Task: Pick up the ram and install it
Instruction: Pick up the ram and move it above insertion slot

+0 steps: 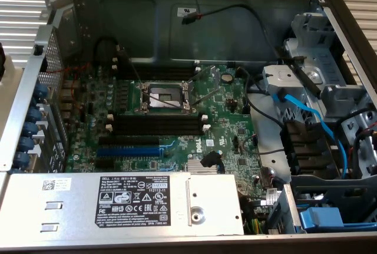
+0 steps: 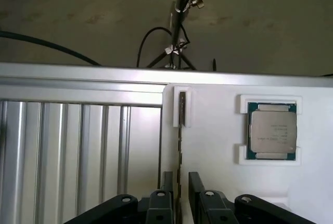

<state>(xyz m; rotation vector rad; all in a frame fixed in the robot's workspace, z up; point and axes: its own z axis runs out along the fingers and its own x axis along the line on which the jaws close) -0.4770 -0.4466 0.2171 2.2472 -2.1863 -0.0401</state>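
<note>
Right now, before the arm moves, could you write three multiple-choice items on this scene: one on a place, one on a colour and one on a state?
1. Where is the ram?
A) seated in a memory slot
B) standing on edge in the white holder
C) lying on the power supply

2. What colour is the long expansion slot on the motherboard?
A) red
B) blue
C) yellow

3. In what state is the gripper?
A) open, with one finger on each side of the ram
B) shut on the processor
C) shut on a cable

Answers:
1 B: the wrist view shows the thin stick edgewise in the white holder.
2 B: the exterior view shows that slot bright blue.
3 A: the wrist view shows a gap between each finger and the ram.
</note>
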